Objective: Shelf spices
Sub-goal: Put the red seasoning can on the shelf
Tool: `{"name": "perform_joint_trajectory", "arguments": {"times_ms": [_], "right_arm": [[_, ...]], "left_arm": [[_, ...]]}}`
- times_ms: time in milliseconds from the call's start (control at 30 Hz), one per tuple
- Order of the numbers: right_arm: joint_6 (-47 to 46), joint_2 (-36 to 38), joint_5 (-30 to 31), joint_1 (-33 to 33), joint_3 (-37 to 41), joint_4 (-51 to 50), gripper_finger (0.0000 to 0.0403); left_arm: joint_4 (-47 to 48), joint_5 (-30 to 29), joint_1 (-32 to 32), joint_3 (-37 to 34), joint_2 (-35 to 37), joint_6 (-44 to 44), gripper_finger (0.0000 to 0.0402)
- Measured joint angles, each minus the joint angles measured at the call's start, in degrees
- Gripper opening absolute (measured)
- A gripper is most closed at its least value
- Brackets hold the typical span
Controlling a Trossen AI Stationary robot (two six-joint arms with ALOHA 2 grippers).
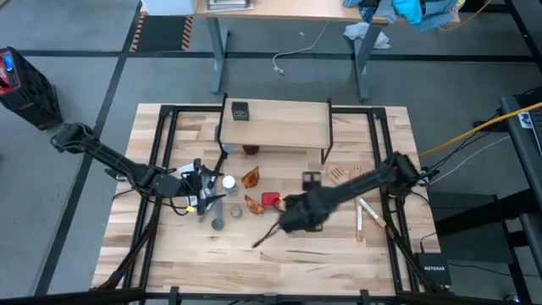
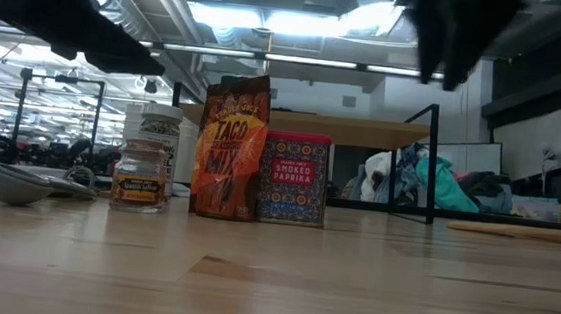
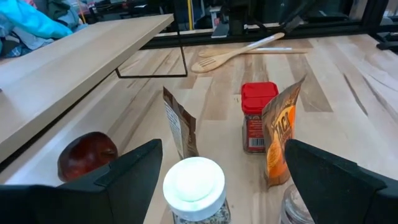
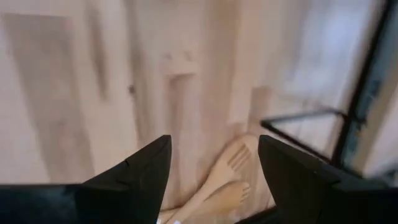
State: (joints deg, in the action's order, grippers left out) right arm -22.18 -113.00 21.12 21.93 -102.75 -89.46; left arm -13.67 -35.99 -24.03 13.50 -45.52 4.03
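**Left claw lined up on the white-capped jar**

My left claw (image 3: 211, 180) hangs low with its fingers wide apart, the white-capped jar (image 3: 194, 190) just beyond and below them. The jar stands on the table (image 1: 339, 254) in front of the shelf (image 1: 275, 123), beside the taco packet (image 3: 280, 134) and paprika tin (image 3: 257, 117). It looks light, rigid and smooth; I'd grip its sides below the cap. My right claw (image 4: 211, 177) moves part open and empty over the spatulas (image 4: 221, 180).

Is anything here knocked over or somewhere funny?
Nothing is knocked over. One oddity: a round dark red thing that looks like an apple sits on the table under the light-wood shelf, among spice containers.
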Motion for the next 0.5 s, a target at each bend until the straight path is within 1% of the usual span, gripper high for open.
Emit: {"name": "perform_joint_trajectory", "arguments": {"times_ms": [133,233,300,400,433,500], "right_arm": [[-10.76,8.09,6.08,3.14,11.00,3.26,0.0248],[-13.37,15.48,11.43,4.34,19.08,10.04,0.0248],[-13.04,20.31,14.84,4.38,25.04,17.20,0.0248],[-8.23,27.51,18.17,3.05,34.83,30.34,0.0248],[-6.24,29.79,18.22,2.25,38.40,35.74,0.0248],[-2.23,33.24,16.28,0.24,45.60,47.29,0.0248]], "left_arm": [[-0.68,-0.01,0.00,0.00,0.00,0.03,0.0331],[-0.94,-0.01,0.01,0.00,0.04,0.52,0.0331],[-1.43,0.00,0.00,0.00,0.04,0.65,0.0331],[-2.35,0.00,0.02,0.00,0.07,0.68,0.0331],[-2.42,0.00,0.02,0.00,0.07,0.57,0.0331],[-2.44,0.00,0.02,0.00,0.07,0.63,0.0331]]}}
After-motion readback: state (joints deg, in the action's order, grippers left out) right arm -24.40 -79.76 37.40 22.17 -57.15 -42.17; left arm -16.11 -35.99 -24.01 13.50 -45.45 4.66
